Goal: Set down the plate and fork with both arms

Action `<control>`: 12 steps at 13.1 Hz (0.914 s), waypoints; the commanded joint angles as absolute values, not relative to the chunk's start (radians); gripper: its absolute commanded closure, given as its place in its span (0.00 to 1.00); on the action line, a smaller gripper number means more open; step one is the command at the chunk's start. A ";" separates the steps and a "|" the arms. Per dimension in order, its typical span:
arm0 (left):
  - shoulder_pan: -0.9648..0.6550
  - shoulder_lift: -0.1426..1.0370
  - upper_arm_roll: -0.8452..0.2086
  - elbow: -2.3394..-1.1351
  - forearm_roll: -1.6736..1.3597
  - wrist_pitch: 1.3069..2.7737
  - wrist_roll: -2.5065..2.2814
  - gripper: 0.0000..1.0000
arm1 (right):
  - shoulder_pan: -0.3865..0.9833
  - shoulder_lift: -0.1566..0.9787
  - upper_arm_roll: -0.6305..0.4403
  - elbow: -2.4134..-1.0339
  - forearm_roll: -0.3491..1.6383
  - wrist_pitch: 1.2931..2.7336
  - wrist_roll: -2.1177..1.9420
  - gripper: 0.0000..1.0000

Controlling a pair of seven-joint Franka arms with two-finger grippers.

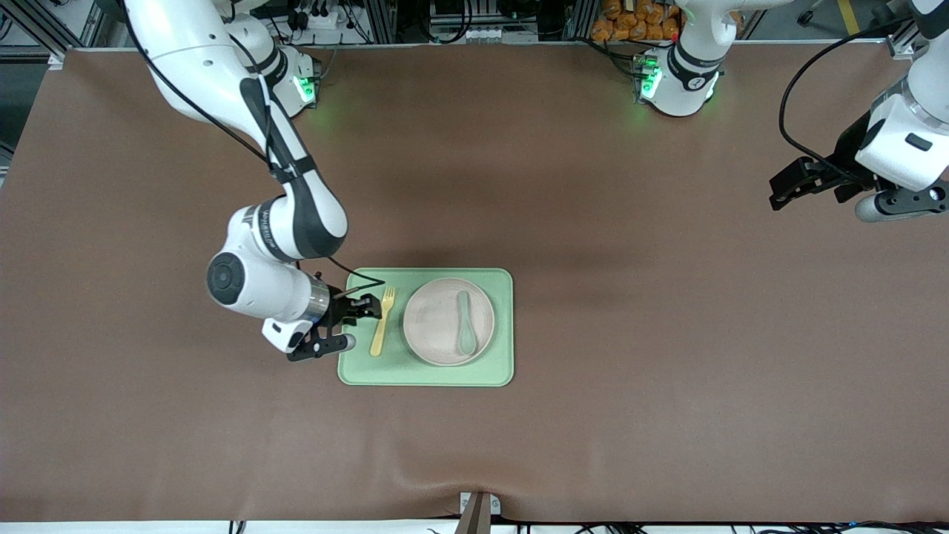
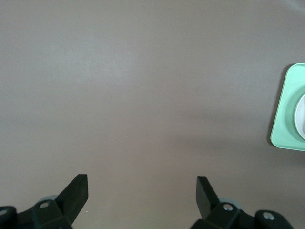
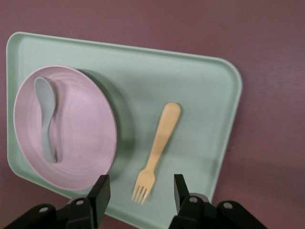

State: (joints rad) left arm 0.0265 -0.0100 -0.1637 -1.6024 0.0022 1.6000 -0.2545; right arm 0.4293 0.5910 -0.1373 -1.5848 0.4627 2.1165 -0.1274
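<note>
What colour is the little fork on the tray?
The fork is pale yellow. It lies on the light-green tray beside the plate, and shows best in the right wrist view.

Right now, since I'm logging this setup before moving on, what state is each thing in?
plate: flat on the tray, spoon in it.
fork: lying free on the tray beside the plate.
spoon: lying in the plate.
tray: flat on the table.
right gripper: open, over the fork's tines, holding nothing.
left gripper: open, empty, waiting over bare table.

Matte plate (image 1: 448, 321), smooth plastic fork (image 1: 382, 322), matte green tray (image 1: 425, 374), smooth brown table cover (image 1: 667, 334)
</note>
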 commanded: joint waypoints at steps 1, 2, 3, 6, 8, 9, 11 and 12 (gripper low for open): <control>0.029 -0.023 -0.170 -1.606 -0.014 1.605 -0.236 0.00 | 0.417 0.546 -0.201 -1.502 0.419 1.911 -0.137 0.37; 0.034 -0.023 -0.181 -1.606 -0.014 1.603 -0.236 0.00 | 0.417 0.528 -0.236 -1.484 0.416 1.832 -0.138 0.37; 0.032 -0.025 -0.181 -1.605 -0.014 1.601 -0.236 0.00 | 0.417 0.509 -0.262 -1.477 0.416 1.783 -0.138 0.37; 0.034 -0.026 -0.181 -1.597 -0.014 1.598 -0.236 0.00 | 0.423 0.442 -0.377 -1.474 0.411 1.648 -0.138 0.42; 0.035 -0.029 -0.183 -1.597 -0.015 1.583 -0.235 0.00 | 0.394 0.427 -0.431 -1.428 0.410 1.535 -0.158 0.45; 0.037 -0.031 -0.183 -1.598 -0.017 1.580 -0.235 0.00 | 0.346 0.428 -0.437 -1.395 0.410 1.481 -0.190 0.45; 0.041 -0.034 -0.183 -1.604 -0.034 1.572 -0.233 0.00 | 0.229 0.433 -0.402 -1.347 0.402 1.376 -0.212 0.41; 0.044 -0.035 -0.181 -1.606 -0.053 1.572 -0.235 0.00 | 0.194 0.428 -0.365 -1.339 0.364 1.370 -0.219 0.33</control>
State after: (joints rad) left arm 0.0289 -0.0111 -0.1779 -1.5962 -0.0138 1.5872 -0.2545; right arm 0.2750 0.4274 -0.4342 -1.3784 0.4072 1.4125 -0.2045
